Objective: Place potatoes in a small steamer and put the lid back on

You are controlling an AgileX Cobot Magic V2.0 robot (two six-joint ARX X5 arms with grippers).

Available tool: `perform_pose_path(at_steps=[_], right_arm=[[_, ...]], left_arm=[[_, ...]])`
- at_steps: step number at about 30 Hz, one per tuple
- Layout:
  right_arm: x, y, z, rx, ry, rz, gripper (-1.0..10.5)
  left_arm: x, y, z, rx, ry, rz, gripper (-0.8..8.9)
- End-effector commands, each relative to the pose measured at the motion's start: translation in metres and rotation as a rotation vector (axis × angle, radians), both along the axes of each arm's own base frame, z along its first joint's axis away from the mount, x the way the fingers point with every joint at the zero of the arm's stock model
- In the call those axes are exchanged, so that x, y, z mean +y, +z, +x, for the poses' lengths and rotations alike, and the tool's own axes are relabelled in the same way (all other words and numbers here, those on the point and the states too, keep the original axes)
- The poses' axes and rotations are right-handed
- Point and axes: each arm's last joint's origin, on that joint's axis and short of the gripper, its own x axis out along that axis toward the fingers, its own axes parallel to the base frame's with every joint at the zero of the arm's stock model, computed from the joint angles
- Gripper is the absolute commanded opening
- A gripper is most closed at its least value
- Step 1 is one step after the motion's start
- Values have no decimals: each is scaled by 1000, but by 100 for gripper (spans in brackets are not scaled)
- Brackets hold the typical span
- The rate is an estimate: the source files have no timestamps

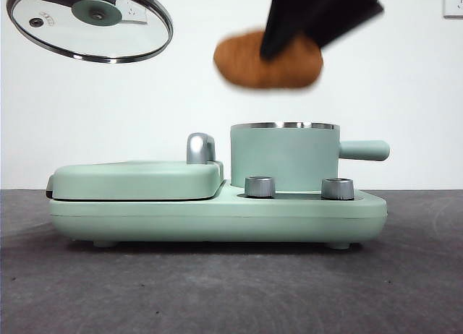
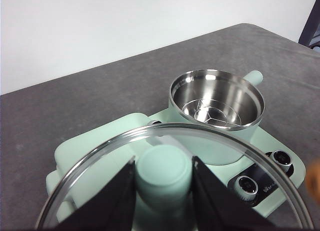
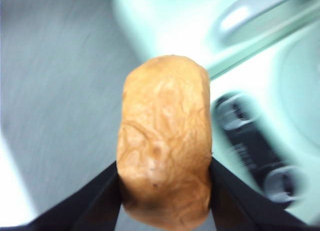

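Note:
My right gripper (image 1: 278,48) is shut on the orange-brown potato (image 1: 268,61) and holds it in the air, a little above and left of the small steamer (image 1: 283,155). The potato fills the right wrist view (image 3: 165,141). The steamer is open and empty; its steel inside shows in the left wrist view (image 2: 216,98). My left gripper (image 2: 164,183) is shut on the mint-green knob (image 2: 164,171) of the glass lid (image 1: 90,23) and holds it high at the top left, tilted.
The steamer stands on a mint-green cooker base (image 1: 217,217) with two steel dials (image 1: 260,186). A flat lidded grill plate (image 1: 137,179) with a chrome handle (image 1: 200,147) takes the base's left half. The grey table (image 1: 217,290) lies in front.

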Motion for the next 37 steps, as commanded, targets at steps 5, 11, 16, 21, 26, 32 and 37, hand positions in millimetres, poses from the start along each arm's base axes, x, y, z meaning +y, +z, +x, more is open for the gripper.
perform_pose_path(at_steps=[5, 11, 16, 21, 26, 32, 37], right_arm=[[-6, 39, 47, -54, -166, 85, 161], [-15, 42, 103, -28, -277, 73, 161], [-16, 35, 144, 8, -318, 40, 162], [-12, 22, 173, 38, -325, 27, 162], [-7, 0, 190, 87, -335, -9, 162], [0, -28, 204, 146, -336, -52, 162], [2, -43, 209, 172, -345, -85, 162]], left_arm=[[-1, 10, 0, -50, -2, -39, 15], [-1, 10, 1, -45, 1, -51, 15], [-1, 10, 1, -45, 1, -51, 15], [-1, 10, 1, -45, 1, -50, 15], [-1, 10, 1, -45, 1, -50, 15], [-1, 10, 1, -45, 1, -50, 15], [-1, 10, 1, -45, 1, -50, 15]])
